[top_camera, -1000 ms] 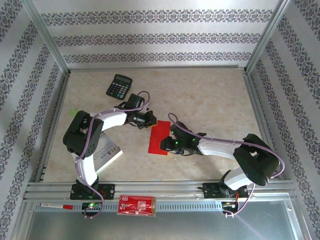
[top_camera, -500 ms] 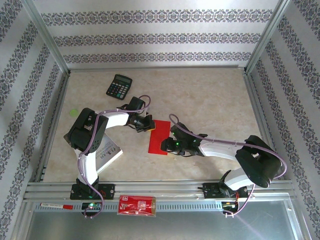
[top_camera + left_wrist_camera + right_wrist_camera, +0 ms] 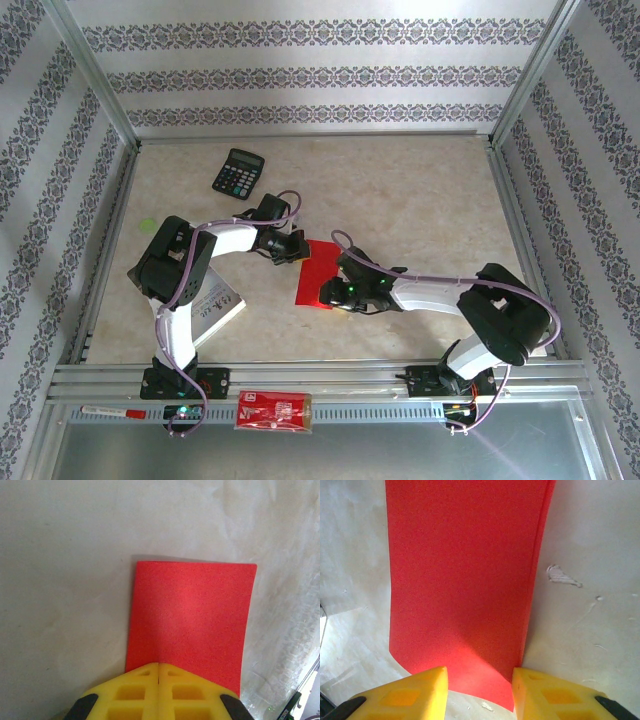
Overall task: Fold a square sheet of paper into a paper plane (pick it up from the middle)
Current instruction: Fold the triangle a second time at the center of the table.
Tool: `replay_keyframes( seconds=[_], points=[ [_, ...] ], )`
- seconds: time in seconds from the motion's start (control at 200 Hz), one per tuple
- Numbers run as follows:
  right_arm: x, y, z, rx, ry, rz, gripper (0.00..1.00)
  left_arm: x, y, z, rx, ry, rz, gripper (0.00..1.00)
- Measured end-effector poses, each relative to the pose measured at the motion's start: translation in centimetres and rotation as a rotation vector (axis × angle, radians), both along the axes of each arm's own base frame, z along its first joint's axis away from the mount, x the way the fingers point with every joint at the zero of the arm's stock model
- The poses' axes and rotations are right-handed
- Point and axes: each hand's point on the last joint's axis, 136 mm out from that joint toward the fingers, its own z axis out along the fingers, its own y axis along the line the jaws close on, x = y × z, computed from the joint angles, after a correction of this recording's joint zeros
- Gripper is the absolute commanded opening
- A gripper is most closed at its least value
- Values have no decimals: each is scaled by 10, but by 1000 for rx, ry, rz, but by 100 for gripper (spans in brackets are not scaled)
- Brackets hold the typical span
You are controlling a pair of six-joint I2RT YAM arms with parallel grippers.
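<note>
The square sheet of paper [image 3: 316, 272] is bright red and lies flat on the table, folded into a narrow rectangle. My left gripper [image 3: 298, 250] is at its far end. In the left wrist view the yellow fingers [image 3: 137, 687] are pressed together, shut, with their tips resting on the paper [image 3: 192, 610]. My right gripper [image 3: 326, 293] is at the near end. In the right wrist view it [image 3: 479, 674] stands open, the left finger over the paper's [image 3: 462, 565] end, the right finger against its doubled edge. The paper plane is out of view.
A black calculator [image 3: 238, 172] lies at the back left. A white printed booklet [image 3: 213, 308] sits under the left arm. A red printed packet [image 3: 274, 410] and a pen [image 3: 112, 411] rest on the front rail. Metal frame posts border the table.
The left arm has shifted a little, and its shut gripper has settled on the paper's far end. The right gripper has come down slightly at the near end.
</note>
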Motion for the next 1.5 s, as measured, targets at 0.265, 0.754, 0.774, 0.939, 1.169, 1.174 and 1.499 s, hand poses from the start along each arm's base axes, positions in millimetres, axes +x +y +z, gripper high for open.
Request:
replay_keyframes(
  seconds=[0.265, 0.754, 0.774, 0.939, 1.169, 1.174, 1.499],
  points=[
    [8, 9, 3, 12, -12, 1, 40, 0, 0, 0, -3, 0, -2, 0],
    [13, 14, 16, 47, -47, 3, 41, 0, 0, 0, -3, -1, -2, 0],
    [14, 15, 17, 50, -50, 4, 41, 0, 0, 0, -3, -1, -2, 0],
    [16, 17, 20, 63, -63, 4, 42, 0, 0, 0, -3, -3, -5, 0],
    [20, 17, 21, 64, -83, 13, 46, 0, 0, 0, -3, -6, -8, 0],
    [20, 16, 21, 64, -83, 12, 46, 0, 0, 0, -3, -6, -8, 0],
    [47, 9, 27, 60, -131, -6, 51, 0, 0, 0, -1, -11, -15, 0]
  ],
)
